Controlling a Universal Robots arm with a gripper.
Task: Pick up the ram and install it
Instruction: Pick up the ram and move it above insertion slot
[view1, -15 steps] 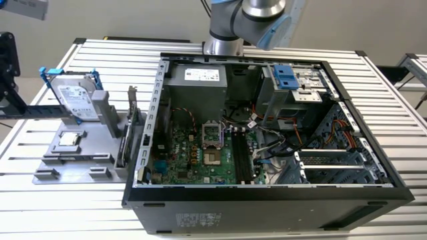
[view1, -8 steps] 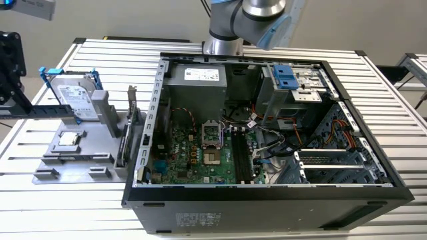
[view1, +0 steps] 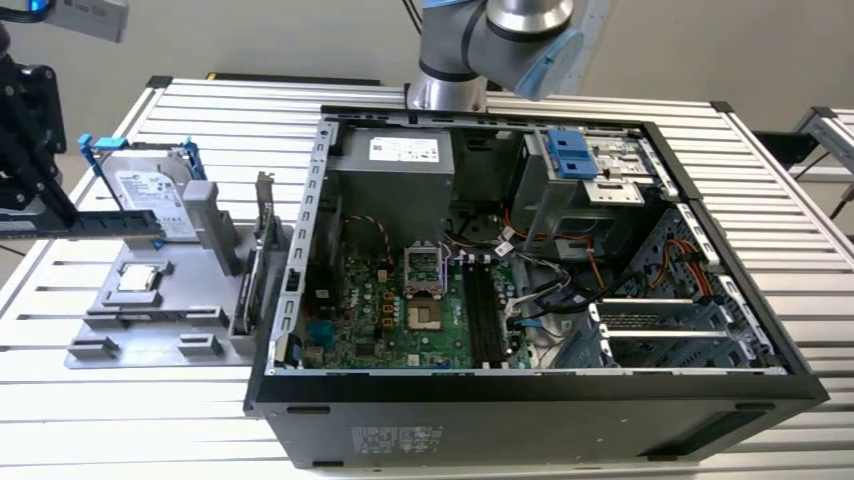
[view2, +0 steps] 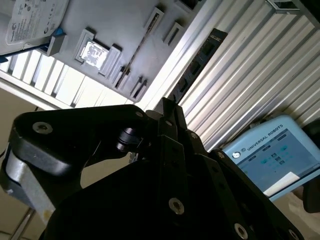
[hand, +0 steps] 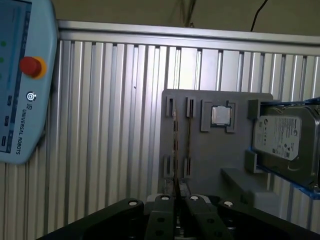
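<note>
Fingers (hand: 161, 220), largely cut off in the first wrist view, pinch the ram (view1: 100, 226) near its middle.

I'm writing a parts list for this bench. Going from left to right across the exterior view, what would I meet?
Hand holding the ram → hard drive in its blue frame → upright card with metal bracket → processor socket → black memory slots → blue drive-bay latch.
</note>
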